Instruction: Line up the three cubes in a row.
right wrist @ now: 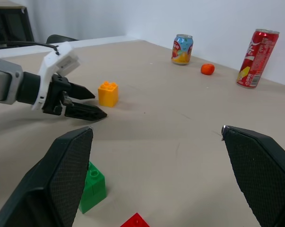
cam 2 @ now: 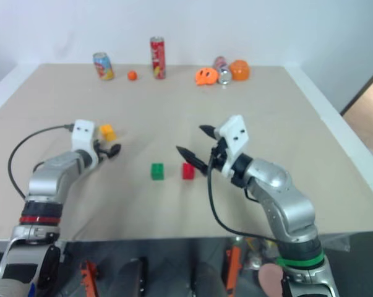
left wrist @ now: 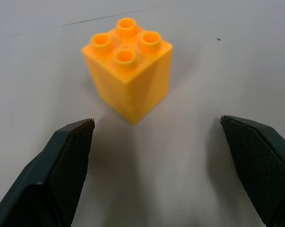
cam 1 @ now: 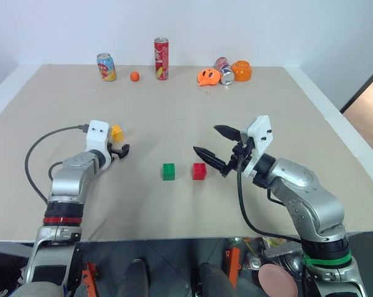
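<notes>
The yellow cube [left wrist: 128,71] stands studs up on the table, left of the other two. My left gripper [left wrist: 156,123] is open just short of it, one finger on each side, not touching. The green cube [cam 1: 168,171] and the red cube [cam 1: 199,171] sit side by side near the table's middle, a small gap between them. My right gripper [cam 1: 205,138] hangs open just right of and above the red cube, pointing left, holding nothing.
Along the far edge stand a colourful can [cam 1: 106,67], a small orange ball [cam 1: 135,76] and a red can [cam 1: 161,58]. To their right lie an orange toy [cam 1: 206,76], a toppled can [cam 1: 225,70] and an orange bowl [cam 1: 241,70].
</notes>
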Motion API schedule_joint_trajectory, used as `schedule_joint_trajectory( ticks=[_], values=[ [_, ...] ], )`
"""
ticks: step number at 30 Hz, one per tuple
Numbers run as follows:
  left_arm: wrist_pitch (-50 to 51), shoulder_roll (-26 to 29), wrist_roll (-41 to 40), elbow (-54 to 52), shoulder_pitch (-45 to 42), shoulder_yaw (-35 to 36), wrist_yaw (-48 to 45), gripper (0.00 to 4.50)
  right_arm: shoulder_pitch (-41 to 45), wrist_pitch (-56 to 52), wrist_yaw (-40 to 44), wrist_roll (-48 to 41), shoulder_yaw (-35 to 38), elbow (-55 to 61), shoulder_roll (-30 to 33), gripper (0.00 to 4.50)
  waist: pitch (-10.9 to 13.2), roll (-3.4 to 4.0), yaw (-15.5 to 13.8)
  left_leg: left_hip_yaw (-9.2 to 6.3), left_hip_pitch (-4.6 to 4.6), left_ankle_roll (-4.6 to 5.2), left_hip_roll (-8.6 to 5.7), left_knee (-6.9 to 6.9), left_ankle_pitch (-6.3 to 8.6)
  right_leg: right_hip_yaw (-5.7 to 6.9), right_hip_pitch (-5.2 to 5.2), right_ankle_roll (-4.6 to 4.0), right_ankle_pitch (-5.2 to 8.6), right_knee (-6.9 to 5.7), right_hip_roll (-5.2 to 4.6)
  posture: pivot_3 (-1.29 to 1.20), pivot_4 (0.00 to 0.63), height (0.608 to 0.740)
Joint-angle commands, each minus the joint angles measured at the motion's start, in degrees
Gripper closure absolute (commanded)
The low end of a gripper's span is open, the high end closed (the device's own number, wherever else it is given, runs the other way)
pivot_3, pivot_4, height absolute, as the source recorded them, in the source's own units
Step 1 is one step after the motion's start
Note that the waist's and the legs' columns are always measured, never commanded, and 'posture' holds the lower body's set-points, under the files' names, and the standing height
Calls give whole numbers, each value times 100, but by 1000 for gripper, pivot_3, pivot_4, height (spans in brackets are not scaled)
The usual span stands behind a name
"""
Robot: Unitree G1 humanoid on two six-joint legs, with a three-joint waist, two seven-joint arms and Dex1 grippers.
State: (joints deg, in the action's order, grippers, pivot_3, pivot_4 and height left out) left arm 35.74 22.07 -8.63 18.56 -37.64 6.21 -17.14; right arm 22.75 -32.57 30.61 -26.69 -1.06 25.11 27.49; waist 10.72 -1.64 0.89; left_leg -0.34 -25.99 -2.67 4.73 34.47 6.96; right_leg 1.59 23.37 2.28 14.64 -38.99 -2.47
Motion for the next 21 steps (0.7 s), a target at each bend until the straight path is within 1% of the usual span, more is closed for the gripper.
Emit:
schedule_joint_trajectory(
  ticks=[1, 7, 19, 21],
  values=[
    [-247, -122, 137, 273, -389, 35, 318, 52, -47, 19, -81, -44, 183, 374, 12, 0, 0, 0, 0, 0, 0, 0, 0, 0, 0, 0, 0, 0, 0, 0, 0, 0, 150, 740],
    [-404, -392, 211, 742, -774, 48, 657, 52, -165, 17, -127, -42, 255, 450, 65, 0, 0, -1, 0, 1, -1, 0, -1, 1, 0, -2, 0, 4, 0, 0, -1, 0, 150, 740],
    [-533, -540, 236, 938, -759, 168, 1051, 52, -131, 63, -68, 40, 257, 333, 108, 0, 0, -1, 3, 0, 1, -1, -1, 1, 0, -3, 0, 3, -2, 0, 2, 0, 150, 740],
    [-679, -518, 257, 1056, -771, 181, 1091, 613, -115, 61, -61, 45, 256, 311, 110, 0, 0, -1, 4, -2, 4, -1, 0, 0, 0, -3, 0, 0, -5, 0, 4, 0, 150, 740]
  ],
)
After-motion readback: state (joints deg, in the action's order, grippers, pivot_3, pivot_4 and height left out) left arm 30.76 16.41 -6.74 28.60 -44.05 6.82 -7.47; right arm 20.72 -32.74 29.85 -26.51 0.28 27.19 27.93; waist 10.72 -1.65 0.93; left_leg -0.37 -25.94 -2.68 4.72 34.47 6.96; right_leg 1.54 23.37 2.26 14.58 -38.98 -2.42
